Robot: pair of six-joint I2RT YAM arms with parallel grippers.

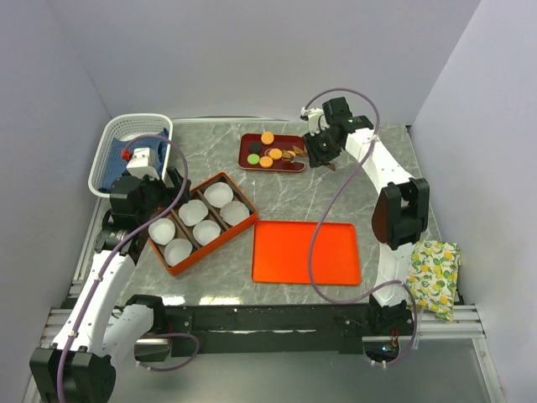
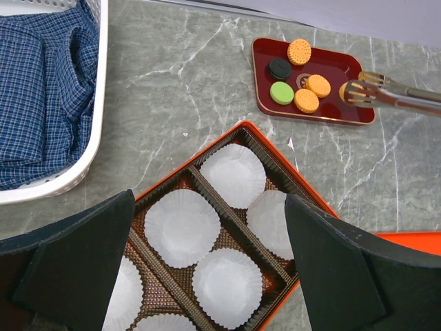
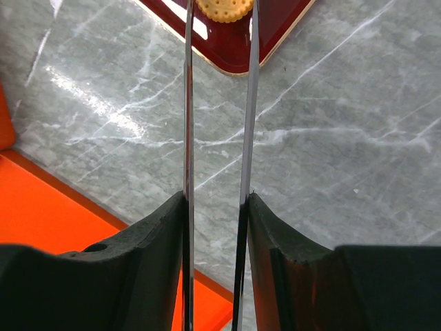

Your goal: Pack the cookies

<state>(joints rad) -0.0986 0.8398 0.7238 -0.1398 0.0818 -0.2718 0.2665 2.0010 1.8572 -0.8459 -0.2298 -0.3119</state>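
Closest thing in the overhead shot is the black rail (image 1: 268,319) carrying both arm bases. Further out, the left gripper (image 1: 168,186) hangs over one corner of the orange box (image 1: 225,175). The right gripper (image 1: 321,153) is reaching at the red tray (image 1: 289,141) with tongs (image 1: 295,154). All the cookies (image 1: 275,154) are on that tray, none in the box. Between the two grippers it's the red tray and some marble, plus a flat orange lid (image 1: 306,252) to the left of the right arm.

Left wrist view: its jaws are spread wide and empty, with the box's paper cups (image 2: 182,227) right underneath. Far ahead and to its right, the tong tips sit around an orange cookie (image 2: 342,91). A white basket (image 2: 100,69) is off to its left.

Right wrist view: the fingers (image 3: 148,241) are pressed together on the tongs, blades running straight ahead with that cookie between the tips. Can't tell if it's actually gripped or lifted.

What could go sideways: those blades look thin and slick, so a light squeeze probably drops the cookie mid-carry, and a hard one could crack it. Dragging out low could catch the tray's raised rim. The bigger worry is that the left gripper parked over the box looks like it's right in the drop-off path. The marble gap seems like the safest lane.
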